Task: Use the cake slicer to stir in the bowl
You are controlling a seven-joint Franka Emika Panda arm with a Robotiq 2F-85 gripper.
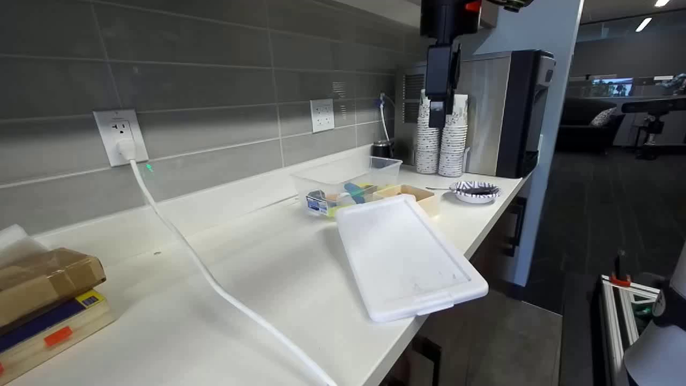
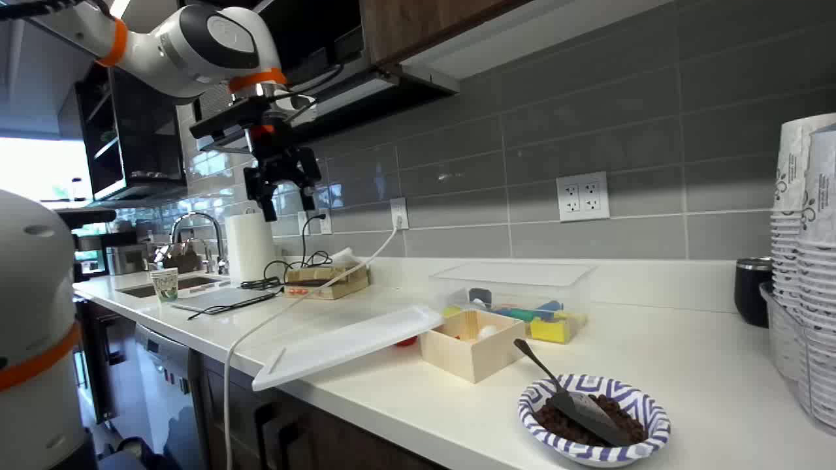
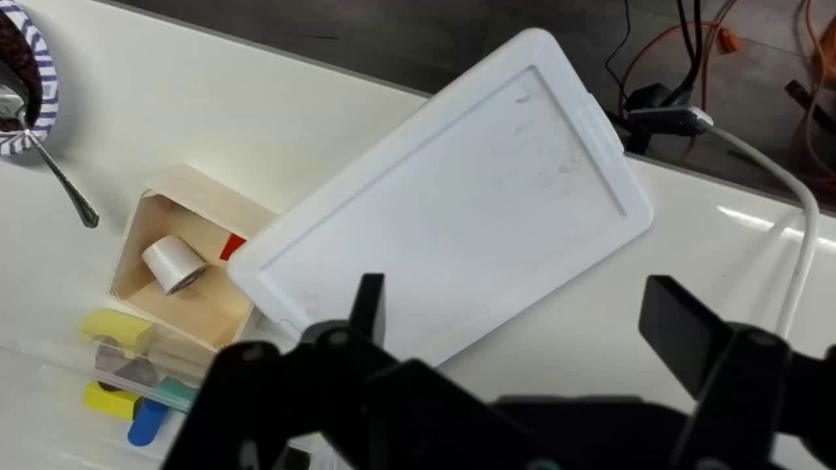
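Note:
The bowl (image 2: 658, 424) is shallow and round, with a blue and white patterned rim, and holds dark brown bits. It also shows in an exterior view (image 1: 475, 199) and is cut off at the left edge of the wrist view (image 3: 47, 85). The cake slicer (image 2: 591, 416) lies with its dark blade in the bowl and its handle leaning over the rim; the handle shows in the wrist view (image 3: 65, 186). My gripper (image 2: 289, 205) is open and empty, high above the counter and well away from the bowl. Its spread fingers (image 3: 516, 297) show in the wrist view.
A white lid (image 3: 444, 209) lies aslant over the counter's front edge. A wooden box (image 2: 471, 352) stands between lid and bowl, before a clear bin (image 1: 348, 185) with toys. Stacked cups (image 1: 453, 142) stand beyond the bowl. A white cable (image 1: 225, 292) crosses the counter.

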